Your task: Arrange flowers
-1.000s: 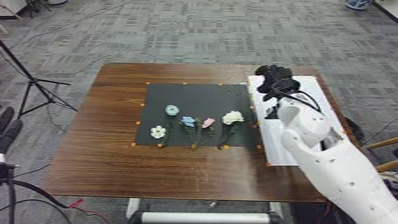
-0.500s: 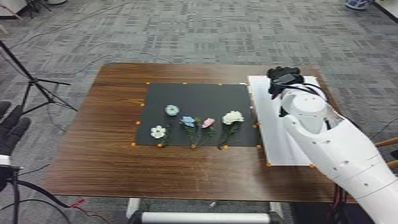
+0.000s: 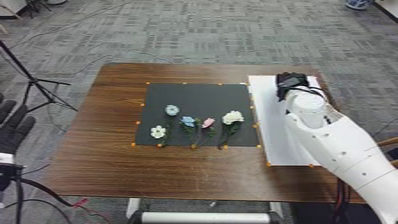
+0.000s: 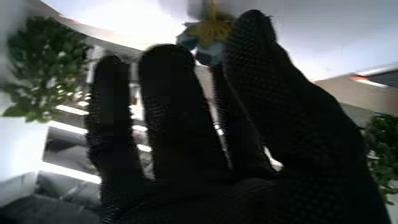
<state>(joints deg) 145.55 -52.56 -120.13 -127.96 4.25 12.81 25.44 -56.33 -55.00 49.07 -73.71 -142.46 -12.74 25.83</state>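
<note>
Since the earlier frames, our right hand point(image 3: 291, 82) has shifted rightward over the white board point(image 3: 282, 142), a little farther from the dark mat point(image 3: 191, 95), and our left hand point(image 3: 12, 131) has come more fully in at the left edge. The laid-out flowers have not moved.

Our right hand looks unclenched, its fingers long and straight. Near their tips is a blue-grey flower point(image 4: 211, 32) with a yellowish base; whether we are touching or pinching it, we cannot tell. Our left hand is spread, off to the side of the table point(image 3: 160, 175).

To the left of our right hand and nearer us, the big white flower point(image 3: 233, 117), pink flower point(image 3: 208, 122), blue flower point(image 3: 187, 121), pale blue flower point(image 3: 171, 110) and small white flower point(image 3: 158, 131) lie on the mat.

We expect the blue-grey flower to be light, its petals soft and easily crushed, its thin stem springy and apt to roll. We should pinch gently just below the bloom.
</note>
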